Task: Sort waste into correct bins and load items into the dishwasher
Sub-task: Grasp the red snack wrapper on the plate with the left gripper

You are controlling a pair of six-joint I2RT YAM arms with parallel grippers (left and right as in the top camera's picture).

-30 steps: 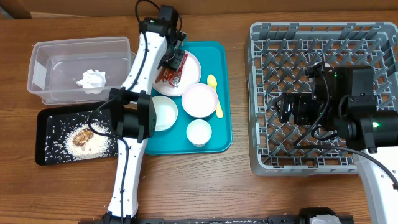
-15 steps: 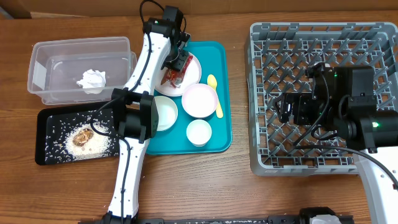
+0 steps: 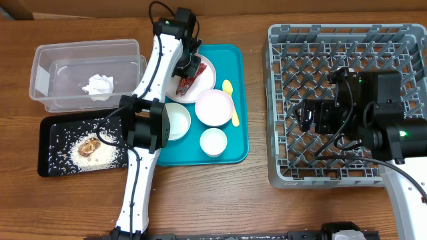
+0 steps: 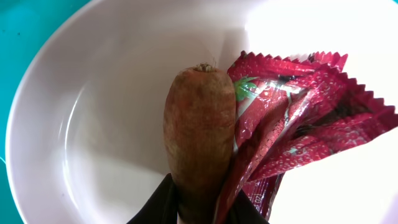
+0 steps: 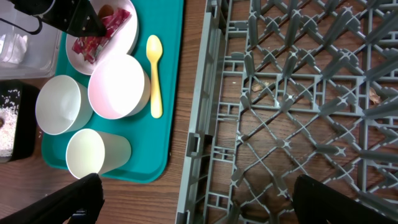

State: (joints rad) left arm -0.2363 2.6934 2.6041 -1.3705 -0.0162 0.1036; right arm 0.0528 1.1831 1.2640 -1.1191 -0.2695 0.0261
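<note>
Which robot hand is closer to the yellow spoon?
Left. The left gripper is over the plate, just up-left of the spoon, pinching an orange-brown stick. The right gripper hangs over the grey dish rack, farther off to the spoon's right.

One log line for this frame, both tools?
left tool: shut on stick, wrapper alongside, over plate | right tool: open, over rack | stage: waste sorting

A brown wooden table [image 3: 220, 200] with visible grain fills the view under even light.

Table [image 3: 67, 200], tub [image 3: 40, 80], black tray [image 3: 50, 127], teal tray [image 3: 233, 143], rack [image 3: 277, 153]
</note>
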